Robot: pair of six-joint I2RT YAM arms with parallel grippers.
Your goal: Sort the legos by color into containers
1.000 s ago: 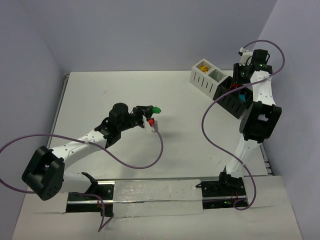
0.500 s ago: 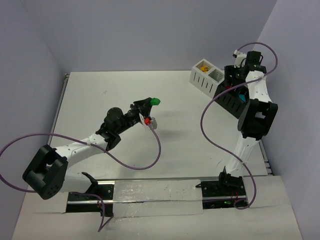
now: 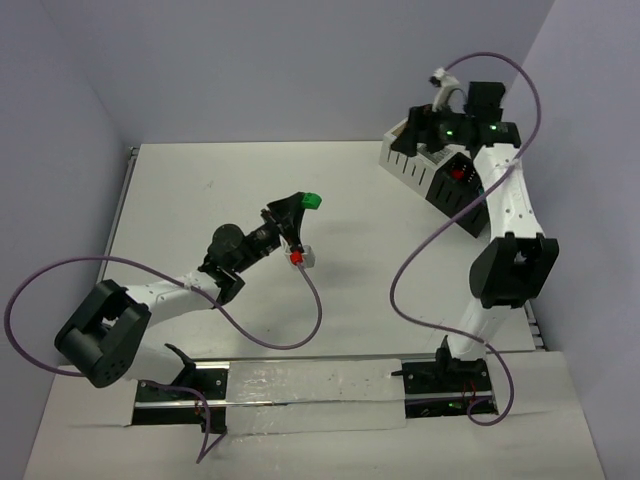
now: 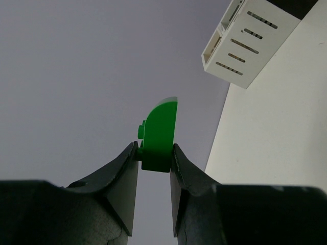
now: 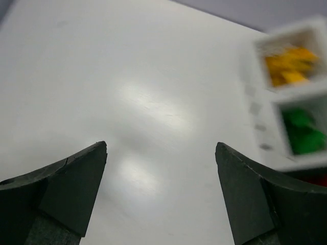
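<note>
Left fingers (image 4: 120, 184) pinching green lego (image 4: 159, 135), right fingers (image 5: 71, 173) apart, bins (image 5: 288, 93) blurred, cropped

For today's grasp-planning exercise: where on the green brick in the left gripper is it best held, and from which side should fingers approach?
Pinch the green brick at its squared end, across the studded side and the smooth side opposite it, as the left gripper does. Approach from that squared end: the far end curves away and would likely slip.
</note>
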